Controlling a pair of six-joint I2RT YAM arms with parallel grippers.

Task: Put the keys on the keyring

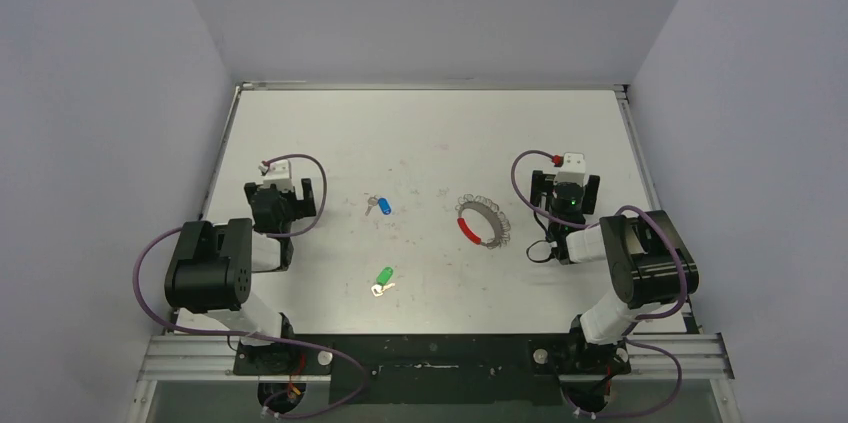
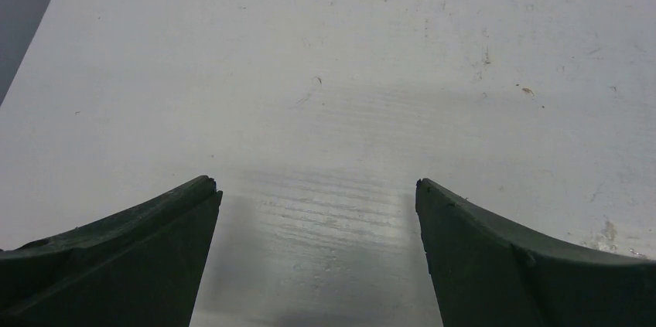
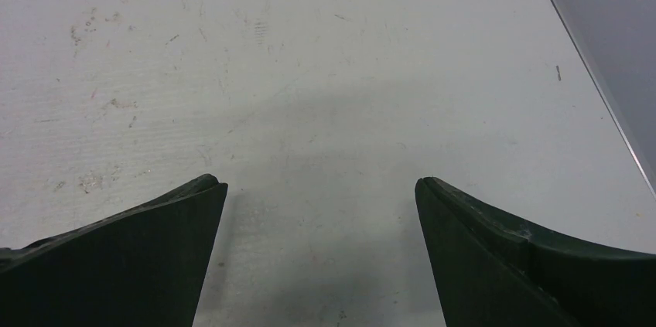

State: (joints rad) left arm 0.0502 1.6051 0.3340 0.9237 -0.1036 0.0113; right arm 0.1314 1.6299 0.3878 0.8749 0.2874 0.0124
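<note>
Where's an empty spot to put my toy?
The far half of the table, beyond the blue key and keyring, is bare. The near strip right of the green key too. The left arm and right arm crowd the sides.

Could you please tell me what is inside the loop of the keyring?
Only bare table shows inside the keyring; the blue key and green key lie outside it. Nothing covers the loop.

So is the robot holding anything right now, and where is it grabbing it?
Nothing. The left gripper and right gripper are both open, with just the white table showing in between.
</note>
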